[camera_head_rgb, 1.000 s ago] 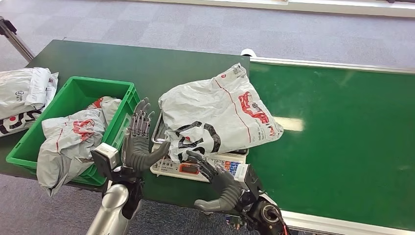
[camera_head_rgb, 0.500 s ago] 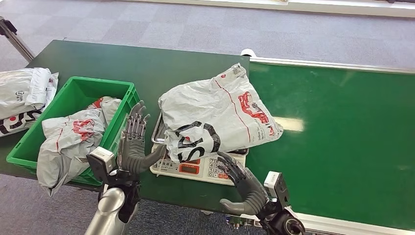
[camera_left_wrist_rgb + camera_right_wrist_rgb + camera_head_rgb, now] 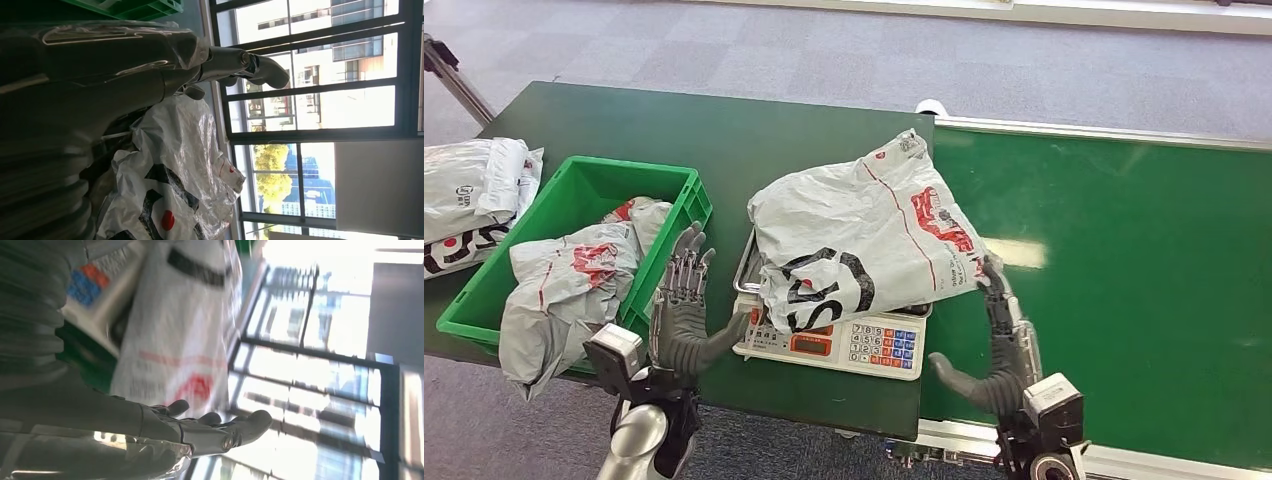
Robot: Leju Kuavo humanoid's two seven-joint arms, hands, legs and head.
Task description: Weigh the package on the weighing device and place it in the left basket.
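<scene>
A grey plastic mail package [image 3: 864, 240] with red and black print lies on the white weighing scale [image 3: 839, 340], overhanging its pan at the back and right. The scale's keypad and red display face me. My left hand [image 3: 682, 305] stands open with its fingers up between the scale and the green basket [image 3: 574, 205]. My right hand [image 3: 999, 335] is open beside the package's right edge, fingertips near it. The left wrist view shows the package [image 3: 175, 185] past the open hand [image 3: 220, 65]. The right wrist view shows the package [image 3: 175, 335] and scale [image 3: 100, 285], blurred.
The green basket holds another grey package [image 3: 564, 285]. More grey packages [image 3: 474, 195] lie on the table's left edge. A green conveyor belt [image 3: 1124, 260] runs along the right with a metal rail [image 3: 1114, 135] at its far side.
My right hand swung from in front of the scale's keypad out to the package's right side. My left hand drew back and down a little. The package stayed put.
</scene>
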